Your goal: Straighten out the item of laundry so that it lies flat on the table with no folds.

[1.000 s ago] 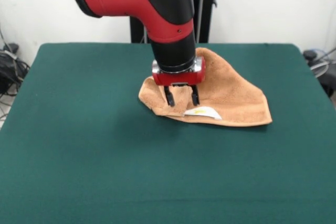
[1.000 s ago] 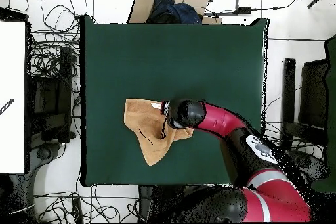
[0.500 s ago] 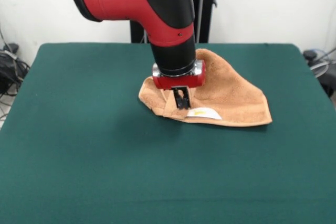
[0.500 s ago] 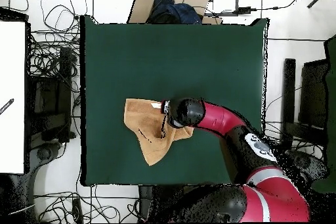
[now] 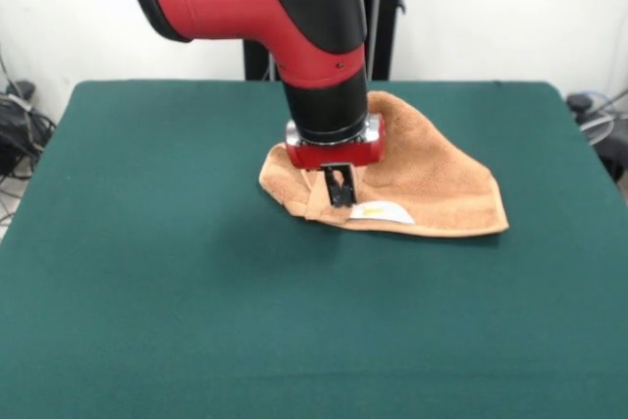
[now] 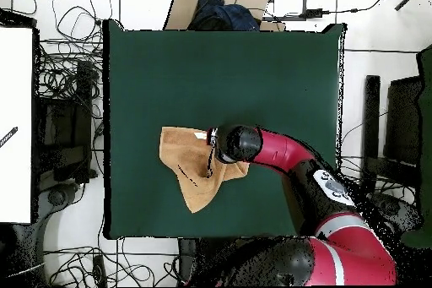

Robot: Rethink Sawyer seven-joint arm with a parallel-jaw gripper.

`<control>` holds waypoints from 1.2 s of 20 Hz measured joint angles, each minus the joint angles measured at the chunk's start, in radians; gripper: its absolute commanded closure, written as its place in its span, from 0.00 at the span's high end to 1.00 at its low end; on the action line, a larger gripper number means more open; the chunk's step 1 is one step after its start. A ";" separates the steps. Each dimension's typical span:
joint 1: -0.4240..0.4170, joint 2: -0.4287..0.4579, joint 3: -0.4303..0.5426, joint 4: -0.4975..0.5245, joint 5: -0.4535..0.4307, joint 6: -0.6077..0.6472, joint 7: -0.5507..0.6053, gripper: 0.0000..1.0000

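Black two-fingered gripper (image 5: 340, 189) pinched shut on folded-over layer of crumpled orange-tan terry-cloth towel (image 5: 432, 183), beside small white label (image 5: 381, 211), presumably for peeling it open across dark green felt-topped table (image 5: 147, 242).

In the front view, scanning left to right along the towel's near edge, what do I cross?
Bare green table → towel's folded left corner → hand, shut on the towel → white label → towel's right corner.

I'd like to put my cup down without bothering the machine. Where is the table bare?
The table is bare green all along the front view's near edge and both sides. Only the middle is crowded: the gripper is shut on the folded towel, its label beside it.
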 measured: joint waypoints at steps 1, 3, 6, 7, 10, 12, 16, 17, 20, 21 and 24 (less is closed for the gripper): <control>0.000 0.000 0.000 0.000 0.000 0.000 0.000 0.00; 0.000 -0.007 0.000 0.001 0.000 0.000 0.000 0.00; 0.000 -0.024 0.001 0.001 0.000 0.000 0.000 1.00; 0.000 -0.026 0.001 0.001 0.000 0.000 0.000 1.00; 0.000 -0.041 0.003 0.001 0.000 0.000 0.000 1.00; 0.000 -0.049 0.004 0.001 0.000 0.000 0.000 1.00; 0.000 -0.059 0.007 0.001 0.000 0.000 0.000 1.00; 0.000 -0.060 0.007 0.001 0.000 0.000 0.000 1.00; 0.001 -0.059 0.007 -0.001 -0.001 0.000 0.000 1.00; 0.002 -0.057 0.007 -0.003 -0.003 0.000 0.000 1.00; 0.006 -0.048 0.007 -0.016 -0.015 0.000 0.000 1.00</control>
